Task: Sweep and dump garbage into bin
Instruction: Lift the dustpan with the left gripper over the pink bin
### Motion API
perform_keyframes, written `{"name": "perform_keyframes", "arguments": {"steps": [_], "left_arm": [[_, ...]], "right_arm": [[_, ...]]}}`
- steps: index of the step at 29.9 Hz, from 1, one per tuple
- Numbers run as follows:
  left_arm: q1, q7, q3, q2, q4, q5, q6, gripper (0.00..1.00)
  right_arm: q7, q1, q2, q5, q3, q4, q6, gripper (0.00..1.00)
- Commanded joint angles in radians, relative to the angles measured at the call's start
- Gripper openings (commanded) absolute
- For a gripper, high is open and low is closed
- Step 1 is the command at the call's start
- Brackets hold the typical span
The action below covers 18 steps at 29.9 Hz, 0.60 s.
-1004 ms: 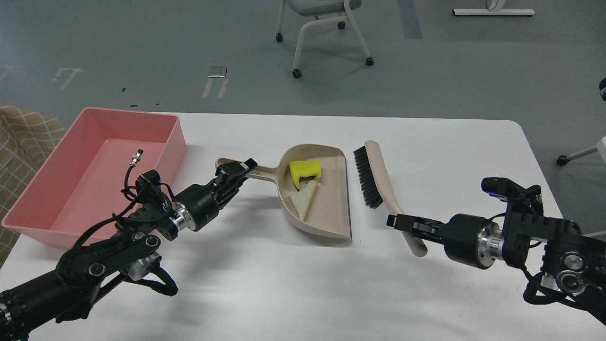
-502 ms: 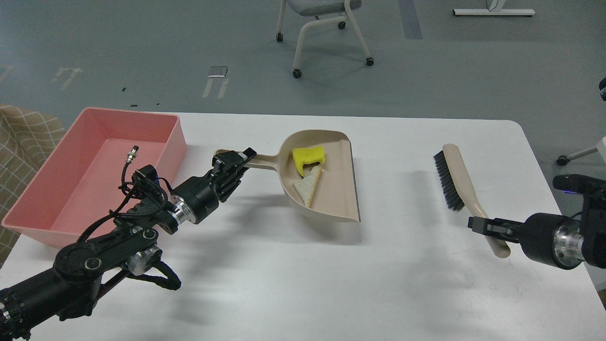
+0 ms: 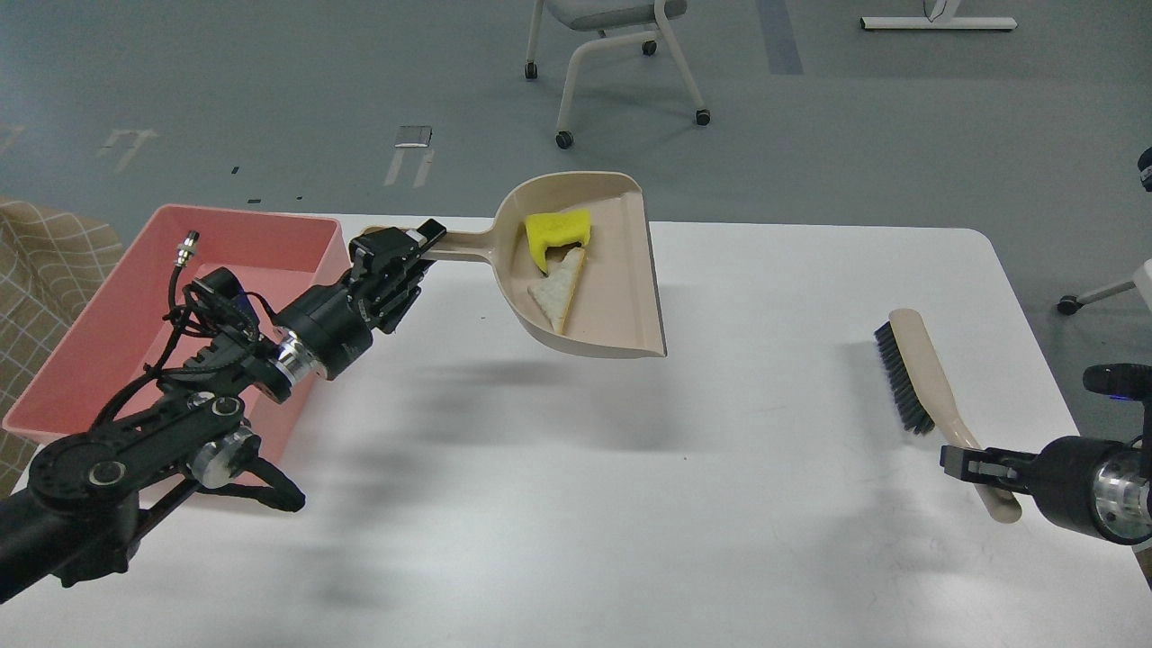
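Observation:
My left gripper (image 3: 409,252) is shut on the long handle of the beige dustpan (image 3: 612,297) and holds it in the air above the table, to the right of the pink bin (image 3: 90,360). The yellow sponge piece (image 3: 556,231) and the off-white wedge strip (image 3: 558,290) lie inside the pan. My right gripper (image 3: 967,462) is shut on the handle of the beige brush (image 3: 927,373) at the table's right side, bristles pointing left.
The white table (image 3: 576,504) carries the bin at its far left. An office chair (image 3: 612,54) stands on the floor behind the table. A checked cloth (image 3: 45,261) lies left of the bin.
My left gripper has lifted the dustpan off the table and carried it up and left, toward the bin. My right gripper has drawn the brush farther right and a little nearer.

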Motion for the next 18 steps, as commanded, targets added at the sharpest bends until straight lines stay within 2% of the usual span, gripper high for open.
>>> {"name": "perform_keyframes", "arguments": {"steps": [1,4,7,11,18], "left_arm": [[0.006,0.000,-0.009,0.083,-0.067,-0.030,0.001,0.19],[0.011,-0.004,-0.009,0.161,-0.089,-0.047,-0.010,0.19],[0.038,-0.020,-0.010,0.269,-0.104,-0.099,-0.062,0.19],[0.057,-0.020,-0.015,0.332,-0.101,-0.174,-0.088,0.19],[0.108,-0.020,-0.018,0.421,-0.086,-0.267,-0.087,0.19]], "right_arm": [[0.000,-0.001,0.009,-0.002,0.005,0.001,0.000,0.00],[0.000,-0.001,0.009,-0.002,0.008,0.002,0.000,0.00],[0.000,-0.001,0.011,-0.002,0.013,0.002,0.000,0.00],[0.000,-0.001,0.020,-0.002,0.013,0.002,0.000,0.00],[0.000,-0.001,0.031,-0.002,0.024,0.004,0.000,0.00]]}}
